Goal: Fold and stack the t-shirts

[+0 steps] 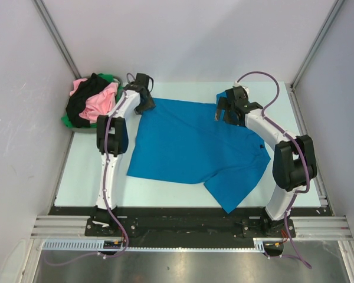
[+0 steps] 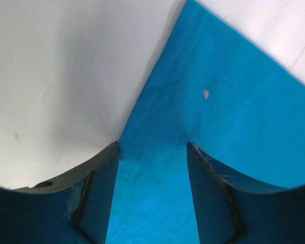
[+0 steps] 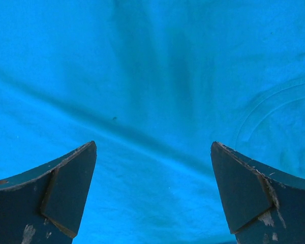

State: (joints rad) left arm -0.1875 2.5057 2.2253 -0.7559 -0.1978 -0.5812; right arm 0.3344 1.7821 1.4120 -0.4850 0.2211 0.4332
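You are at the start of the fold. The bright blue cotton short-sleeved t-shirt (image 1: 189, 144) lies spread flat in the middle of the pale table (image 1: 88, 171), with one sleeve pointing to 5 o'clock. No fold is made yet. The other t-shirts, a heap of pink, black and green cotton (image 1: 97, 100), wait at 10 o'clock at the far left corner.

Your left gripper (image 1: 145, 105) is at 11 o'clock of the blue shirt, on its far left corner. In its wrist view the fingers stand about half apart, one at the shirt's edge and one over the cloth. The cloth is between them but I judge it is not pinched yet.

Your right gripper (image 1: 223, 113) is at 1 o'clock of the shirt, over the far edge. It is fully spread and holds nothing; only blue cloth shows under it (image 3: 153, 145).

The next move, I think, calls for both grippers to pinch the far edge and carry it together toward 6 o'clock. Keep them level, so that the fold comes straight.
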